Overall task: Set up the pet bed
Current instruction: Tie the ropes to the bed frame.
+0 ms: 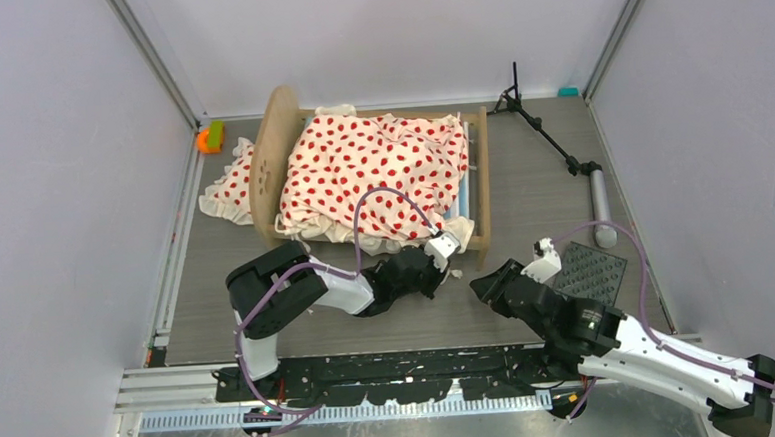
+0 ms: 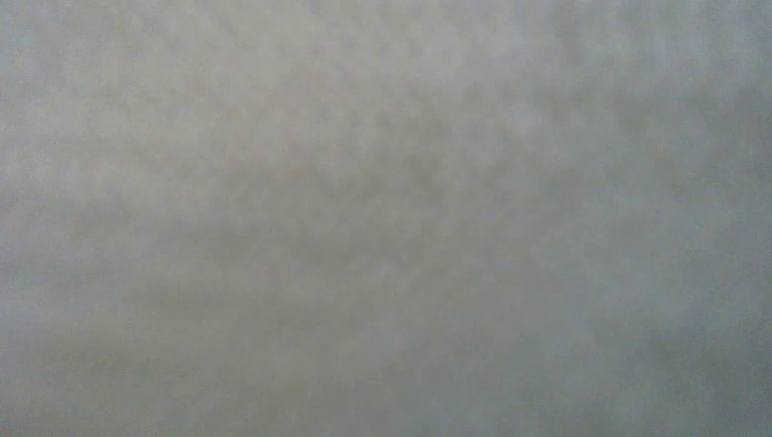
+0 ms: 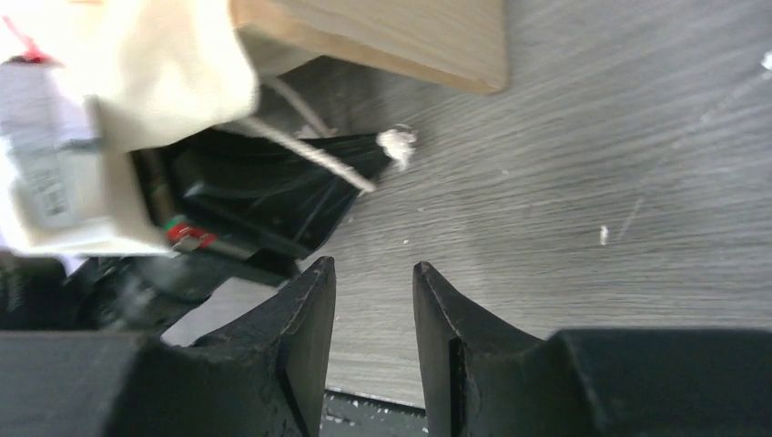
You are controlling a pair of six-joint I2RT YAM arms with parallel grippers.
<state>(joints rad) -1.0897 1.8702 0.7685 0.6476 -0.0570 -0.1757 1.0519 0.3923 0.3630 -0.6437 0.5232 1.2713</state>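
The bed (image 1: pixel 272 154) stands at the middle back of the grey wood-grain surface (image 1: pixel 523 201). It is a light-wood frame with a tall rounded end board on its left and a lower board on its right. Cream bedding (image 1: pixel 376 174) with red polka dots lies heaped and wrinkled over the frame, its ruffled hem spilling off the bed's near side. A sliver of blue-white striped mattress (image 1: pixel 465 196) shows just inside the right board. A second ruffled polka-dot piece (image 1: pixel 230 187) lies on the surface against the outer face of the rounded board.

The left arm (image 1: pixel 297 288) reaches to the bed's near right corner, with its tip at the bedding's hem. The left jaws are together; the left wrist view is only a grey blur, and I cannot tell whether any cloth is pinched. In the right wrist view, cream cloth (image 3: pixel 173 64) drapes over that arm's black body (image 3: pixel 264 191) under the corner of the bed's pale board (image 3: pixel 391 36). A thin cord there ends in a white tuft (image 3: pixel 397 143).

The right arm (image 1: pixel 610 332) points at the same corner. The right jaws are apart, with only bare surface (image 3: pixel 592 182) between their dark curved tips.

Right of the bed lie a black tripod (image 1: pixel 544 130) and a dark studded mat (image 1: pixel 589 271). An orange-and-green object (image 1: pixel 209 138) sits at the bed's far left.
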